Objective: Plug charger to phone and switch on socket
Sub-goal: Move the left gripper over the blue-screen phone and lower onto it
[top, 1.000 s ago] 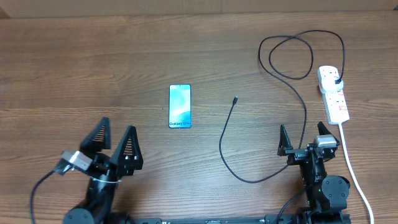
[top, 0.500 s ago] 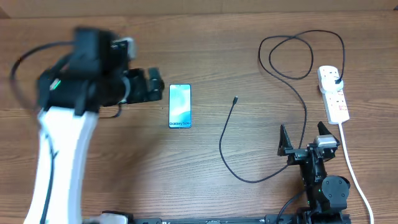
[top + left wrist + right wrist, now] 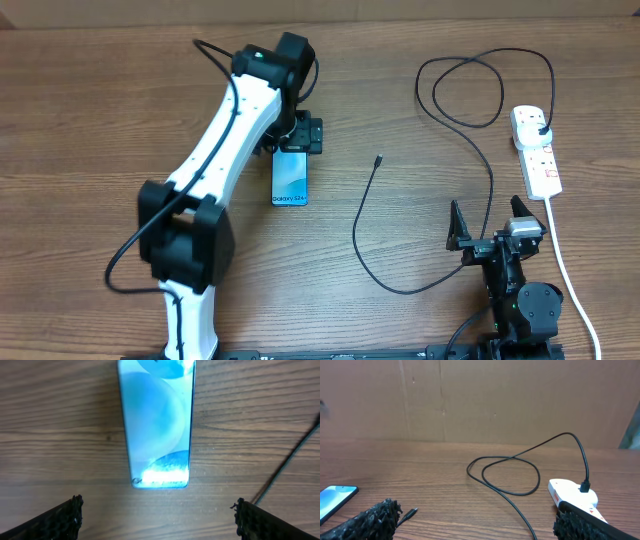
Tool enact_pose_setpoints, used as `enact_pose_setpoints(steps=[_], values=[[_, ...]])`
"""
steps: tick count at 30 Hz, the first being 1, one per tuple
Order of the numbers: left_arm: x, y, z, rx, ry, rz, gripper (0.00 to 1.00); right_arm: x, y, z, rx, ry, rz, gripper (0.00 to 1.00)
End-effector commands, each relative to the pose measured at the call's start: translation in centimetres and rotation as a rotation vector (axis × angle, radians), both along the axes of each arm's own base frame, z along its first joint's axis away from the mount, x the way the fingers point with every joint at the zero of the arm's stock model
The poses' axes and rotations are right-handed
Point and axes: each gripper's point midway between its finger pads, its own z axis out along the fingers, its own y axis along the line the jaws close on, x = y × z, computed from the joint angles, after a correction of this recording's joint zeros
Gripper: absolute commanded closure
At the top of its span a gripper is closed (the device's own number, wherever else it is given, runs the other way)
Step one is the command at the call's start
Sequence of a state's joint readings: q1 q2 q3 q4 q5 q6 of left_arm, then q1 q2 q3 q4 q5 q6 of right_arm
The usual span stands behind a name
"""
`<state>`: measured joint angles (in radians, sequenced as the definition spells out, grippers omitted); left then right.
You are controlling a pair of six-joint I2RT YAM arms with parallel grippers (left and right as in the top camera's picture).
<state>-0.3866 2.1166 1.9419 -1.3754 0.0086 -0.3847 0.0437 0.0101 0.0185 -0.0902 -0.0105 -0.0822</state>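
The phone (image 3: 290, 182) lies flat at mid-table, light blue screen up. My left gripper (image 3: 296, 140) hangs open over its far end. In the left wrist view the phone (image 3: 157, 420) lies ahead of the open, empty gripper (image 3: 157, 516), with the fingers (image 3: 62, 521) wide apart. The charger cable (image 3: 372, 200) lies looped on the table, its connector tip (image 3: 378, 160) free to the right of the phone and its black plug (image 3: 542, 128) in the socket strip (image 3: 535, 152). My right gripper (image 3: 490, 222) is open and empty at the front right, its fingers apart in its wrist view (image 3: 475, 522).
The strip's thick white cord (image 3: 570, 270) runs toward the front right edge beside the right arm. The cable's double loop (image 3: 470, 90) lies at the back right. A brown cardboard wall (image 3: 480, 395) stands behind the table. The left arm (image 3: 220, 150) spans the table's left half.
My left arm has swung up from its rest at the front left and reached over the phone's far end. The right arm, phone, cable and strip have not moved.
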Motion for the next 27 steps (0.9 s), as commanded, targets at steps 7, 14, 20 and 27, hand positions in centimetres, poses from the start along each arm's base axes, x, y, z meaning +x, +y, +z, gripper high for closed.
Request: enact_pose_setpoints(steps=[7,14,20,27], values=[[0.6,-1.0,-8.5,0.013,0.151,0.000,0.00,0.0,-0.3,-0.2,0.003,-0.003,-0.014,0.00],[1.5,-0.8,-9.6,0.029,0.126,0.003,0.00,0.0,-0.3,-0.2,0.003,-0.002,-0.014,0.00],[2.5,-0.1,-9.9,0.021,0.102,0.033,0.00,0.0,-0.3,-0.2,0.003,-0.002,-0.014,0.00],[1.9,0.3,-11.3,0.035,0.115,0.058,0.00,0.0,-0.3,-0.2,0.003,-0.002,-0.014,0.00]])
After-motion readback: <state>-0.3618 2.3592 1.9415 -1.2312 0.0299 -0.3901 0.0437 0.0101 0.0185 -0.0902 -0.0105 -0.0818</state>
